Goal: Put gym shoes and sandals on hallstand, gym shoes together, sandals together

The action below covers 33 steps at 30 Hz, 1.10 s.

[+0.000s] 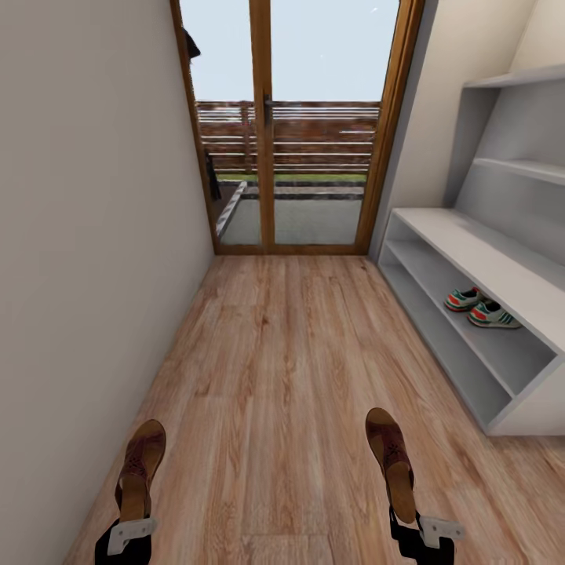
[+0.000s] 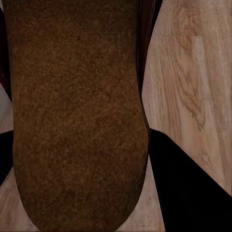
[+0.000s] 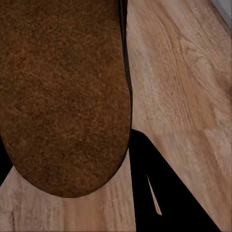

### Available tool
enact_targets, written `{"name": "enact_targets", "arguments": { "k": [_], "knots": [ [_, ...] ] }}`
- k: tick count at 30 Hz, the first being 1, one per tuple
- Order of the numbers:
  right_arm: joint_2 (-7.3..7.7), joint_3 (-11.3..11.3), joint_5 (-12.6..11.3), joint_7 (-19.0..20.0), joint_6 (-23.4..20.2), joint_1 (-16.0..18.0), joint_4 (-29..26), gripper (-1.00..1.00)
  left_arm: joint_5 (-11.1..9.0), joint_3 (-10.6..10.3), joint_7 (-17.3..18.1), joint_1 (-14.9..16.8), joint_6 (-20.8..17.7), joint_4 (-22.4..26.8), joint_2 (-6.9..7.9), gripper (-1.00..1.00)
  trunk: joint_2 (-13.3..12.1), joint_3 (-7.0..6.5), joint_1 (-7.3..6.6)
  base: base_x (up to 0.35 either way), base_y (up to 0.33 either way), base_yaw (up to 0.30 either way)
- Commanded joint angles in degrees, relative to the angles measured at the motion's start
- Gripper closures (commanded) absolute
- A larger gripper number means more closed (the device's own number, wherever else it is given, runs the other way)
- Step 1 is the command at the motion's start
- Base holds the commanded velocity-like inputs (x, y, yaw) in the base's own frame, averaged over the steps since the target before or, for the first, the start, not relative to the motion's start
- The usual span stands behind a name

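I hold one brown sandal in each hand above the corridor floor (image 1: 282, 369). My left gripper (image 1: 129, 535) is shut on the heel end of the left sandal (image 1: 140, 467). My right gripper (image 1: 421, 534) is shut on the heel end of the right sandal (image 1: 392, 459). The left wrist view looks onto a sandal's rough brown sole (image 2: 77, 116), and the right wrist view onto the other sandal's sole (image 3: 63, 96). The two gym shoes (image 1: 464, 299) (image 1: 493, 315) sit side by side on the middle shelf of the hallstand (image 1: 471, 251), at the right.
A plain wall (image 1: 86, 235) runs along the left. A wood-framed glass door (image 1: 271, 125) closes the corridor's far end. Stepped white shelves (image 1: 518, 165) hang above the rack. Open wood floor lies between me and the rack.
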<state>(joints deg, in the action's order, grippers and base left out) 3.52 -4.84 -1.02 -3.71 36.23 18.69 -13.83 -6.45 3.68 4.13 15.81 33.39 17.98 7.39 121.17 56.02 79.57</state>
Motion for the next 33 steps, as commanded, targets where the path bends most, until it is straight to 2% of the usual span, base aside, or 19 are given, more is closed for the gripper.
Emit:
{"name": "enact_targets", "arguments": {
  "k": [1, 33],
  "knots": [
    [-0.01, -0.1, -0.3, 0.1, 0.2, 0.0, 0.0, 1.00, -0.4, 0.1, 0.4, 0.0, 0.1, 0.0, -0.01, 1.00, 0.0, 0.04, 0.03, 0.337, 0.076, 0.000],
    [-0.01, -0.1, -0.3, 0.1, 0.2, 0.0, 0.1, 1.00, -0.4, 0.1, 0.4, 0.0, 0.1, -0.1, -0.01, 1.00, 0.0, 0.04, 0.03, 0.337, 0.012, 0.000]
  ]
}}
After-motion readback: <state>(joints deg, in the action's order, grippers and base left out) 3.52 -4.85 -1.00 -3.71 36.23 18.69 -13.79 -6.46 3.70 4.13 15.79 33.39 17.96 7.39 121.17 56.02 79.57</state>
